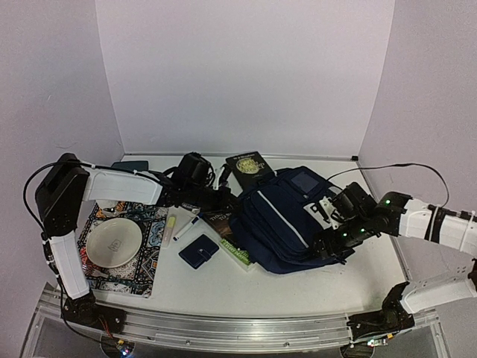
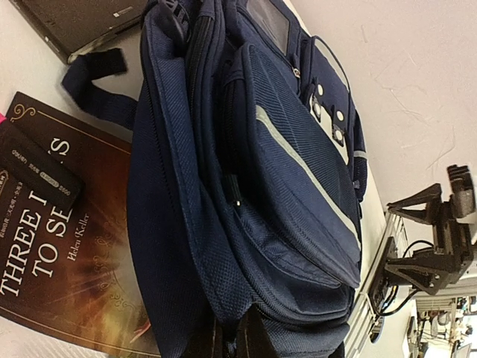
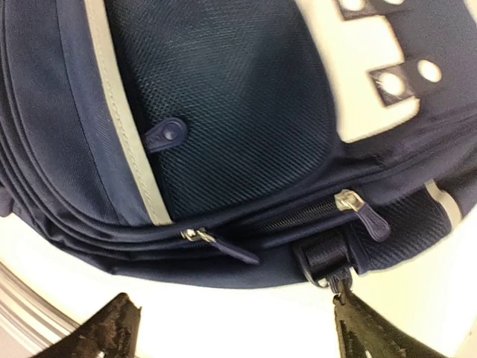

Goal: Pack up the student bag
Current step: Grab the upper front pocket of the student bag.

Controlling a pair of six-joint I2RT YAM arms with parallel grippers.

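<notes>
From above, the student bag [image 1: 287, 224] lies flat on the worktop [image 1: 298, 298], with an arm at each side. The left end effector [image 1: 212, 200] is at the bag's left edge and the right end effector [image 1: 334, 240] is at its right edge. Everything else I can see is outside the bag. To its left are a small navy wallet [image 1: 198, 251], a marker [image 1: 186, 224], and a plate [image 1: 113, 242] on a patterned mat [image 1: 145, 261]. A brown book [image 1: 222, 221] touches the bag's left edge, and a dark book [image 1: 250, 165] lies behind the bag. I would say the packing has hardly begun.

From the left wrist, the bag fills the picture and the brown book lies beside it. No compartment visibly gapes. The left fingers are pressed together at the bottom edge, on a fold of the bag's fabric as far as I can make out.

From the right wrist, the right fingertips [image 3: 112, 332] stand wide apart with nothing between them, just short of the bag's edge. Both zip pulls [image 3: 350, 203] sit on closed tracks, and a strap ring [image 3: 322, 262] hangs near one fingertip. My guess is that a zip must be opened first, and then every loose item has to go in.
</notes>
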